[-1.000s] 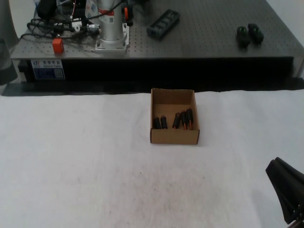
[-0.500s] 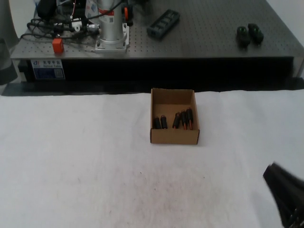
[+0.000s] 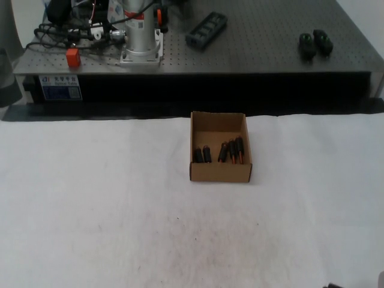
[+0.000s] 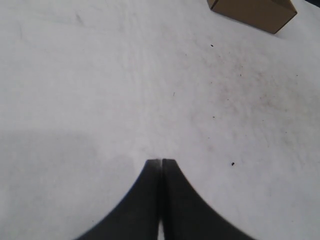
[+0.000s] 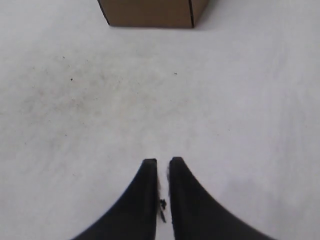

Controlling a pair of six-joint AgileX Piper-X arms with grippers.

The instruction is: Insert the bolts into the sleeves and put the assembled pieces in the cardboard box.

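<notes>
Nearest us, both arms hung low over the near edge of the white cloth-covered desk (image 3: 90, 210), pointed at the box. We judged this a resting pose, kept back so the way to the box stayed free. The left end effector (image 4: 161, 161) was clenched, its two black fingers pressed together and grasping nothing, just above the cloth. The right end effector (image 5: 162, 161) was all but closed, with only a thin slit between its fingers, and it also carried nothing.

Farther on, about midway between the side edges and nearer the far edge, sat the small open brown cardboard box (image 3: 220, 172). Several black assembled pieces with orange tips (image 3: 231, 151) lay inside it, bunched against its near wall. Every bolt-and-sleeve piece we could make out lay in the box, so we took the task to be at or near its end. Beyond the far edge stood a grey perforated metal platform (image 3: 252, 48) carrying unrelated gear.
</notes>
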